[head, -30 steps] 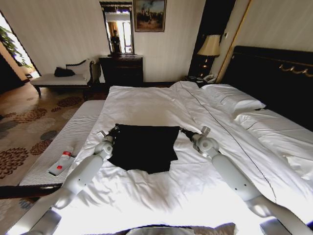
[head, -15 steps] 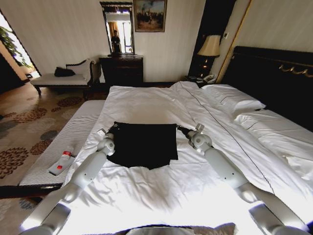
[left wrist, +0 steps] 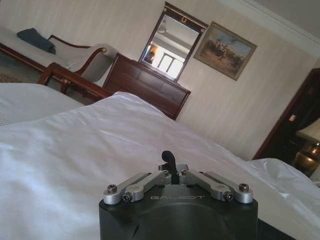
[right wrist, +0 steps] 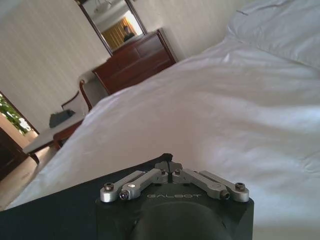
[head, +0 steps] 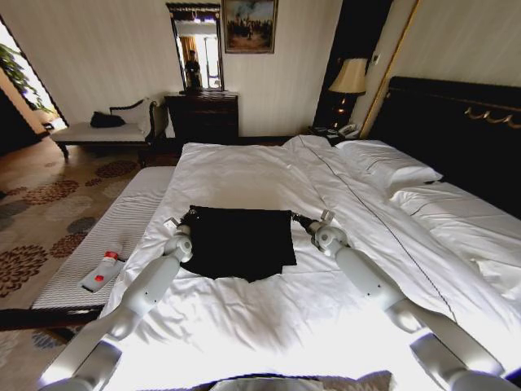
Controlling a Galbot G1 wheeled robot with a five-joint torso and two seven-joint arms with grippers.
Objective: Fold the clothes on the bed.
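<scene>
Our left hand [head: 189, 218] and right hand [head: 299, 219] each pinched a far corner of the shirt [head: 238, 241], which lay mid-bed [head: 244, 167], lower part doubled under. To fold cleanly, we judged both hands should travel level and together, keeping the far edge taut.

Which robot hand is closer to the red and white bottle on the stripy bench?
Left. The left tool holds the black T-shirt at the corner on the bench side, nearer the bottle. The right tool is at the opposite corner, toward the pillows.
</scene>
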